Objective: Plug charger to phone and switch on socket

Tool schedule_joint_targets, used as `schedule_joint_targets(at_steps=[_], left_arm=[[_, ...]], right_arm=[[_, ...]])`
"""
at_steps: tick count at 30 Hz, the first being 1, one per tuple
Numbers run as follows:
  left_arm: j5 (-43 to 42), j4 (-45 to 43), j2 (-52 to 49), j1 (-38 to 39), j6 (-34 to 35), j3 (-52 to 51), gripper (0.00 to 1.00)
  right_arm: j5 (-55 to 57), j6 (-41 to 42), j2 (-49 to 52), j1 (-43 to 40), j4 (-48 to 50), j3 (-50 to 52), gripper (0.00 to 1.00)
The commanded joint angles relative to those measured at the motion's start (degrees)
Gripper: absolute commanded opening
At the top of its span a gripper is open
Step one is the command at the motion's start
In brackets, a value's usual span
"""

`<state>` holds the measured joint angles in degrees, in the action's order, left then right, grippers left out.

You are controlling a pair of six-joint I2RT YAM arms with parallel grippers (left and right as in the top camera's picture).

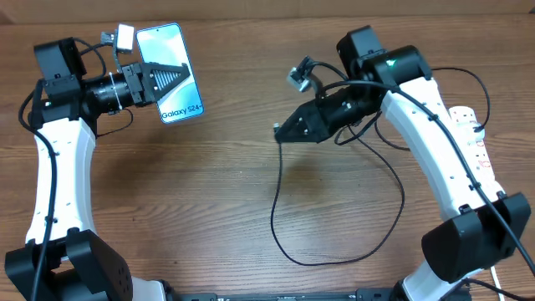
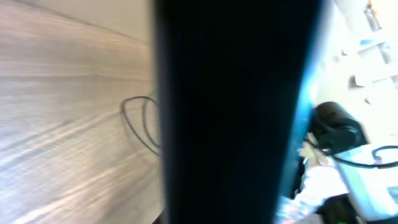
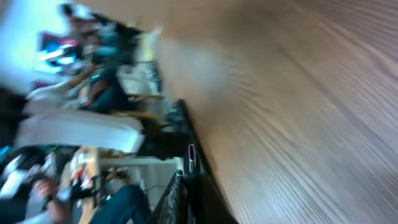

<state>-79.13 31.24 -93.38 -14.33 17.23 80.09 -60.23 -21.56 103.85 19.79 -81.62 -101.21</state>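
My left gripper [image 1: 175, 79] is shut on the phone [image 1: 170, 50], a light blue screen with "Galaxy S24+" text, and holds it above the table at the upper left. In the left wrist view the phone's dark body [image 2: 230, 112] fills the middle. My right gripper [image 1: 280, 132] is shut on the charger's connector tip [image 3: 191, 158] and holds it above the table centre. The thin black charger cable [image 1: 284, 217] hangs from it and loops over the table; the loop also shows in the left wrist view [image 2: 140, 121]. The white socket [image 1: 472, 138] with red switches lies at the right edge, partly hidden by the right arm.
The wooden table [image 1: 209, 201] spreads between the arms. The right arm's white links [image 1: 435, 142] cross above the socket. Both arm bases stand at the near corners. The right wrist view is blurred and shows room clutter beyond the table edge.
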Motion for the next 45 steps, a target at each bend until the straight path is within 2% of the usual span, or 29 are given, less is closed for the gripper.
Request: schedule_joint_targets(at_steps=[1,4,6,9,13,14,18,21,24,29,39,45], left_arm=[[-5.27,-2.38,0.63,1.68,9.35,0.66,0.04],[-3.21,-4.50,1.29,2.89,17.20,0.66,0.05],[-0.63,-6.08,2.03,3.65,24.79,0.66,0.04],[0.48,-12.13,3.13,5.49,32.70,0.66,0.04],[4.26,-22.34,5.07,9.81,40.96,0.66,0.05],[5.79,-26.43,5.62,11.50,44.22,0.66,0.04],[6.58,-32.52,5.77,13.40,49.09,0.66,0.04],[6.93,-32.26,5.77,13.68,49.24,0.66,0.04],[6.82,-31.67,5.77,13.73,49.18,0.66,0.04],[6.60,-31.69,5.75,13.70,49.05,0.66,0.04],[-1.07,-31.74,5.73,13.60,44.50,0.66,0.04],[-2.34,-31.71,5.73,13.60,43.10,0.66,0.04]], right_arm=[[-13.68,-7.69,1.51,2.34,0.81,1.57,0.04],[-20.83,-7.67,1.53,4.11,3.23,2.97,0.04],[-25.14,-7.67,1.60,5.25,4.92,3.04,0.04],[-29.64,-6.69,1.60,6.45,7.93,3.04,0.04],[-29.64,0.76,1.60,6.95,13.68,3.02,0.04],[-29.64,4.96,1.60,6.93,16.68,3.02,0.04],[-28.70,16.13,1.60,6.29,23.71,3.02,0.04],[-25.20,25.18,1.60,6.08,27.76,3.02,0.04],[-24.92,29.16,1.57,6.19,30.88,2.99,0.04],[-24.92,29.31,1.57,6.75,31.23,2.95,0.04],[-28.65,30.88,1.57,6.73,33.59,2.95,0.04],[-29.73,31.65,1.55,6.73,33.57,2.93,0.04]])
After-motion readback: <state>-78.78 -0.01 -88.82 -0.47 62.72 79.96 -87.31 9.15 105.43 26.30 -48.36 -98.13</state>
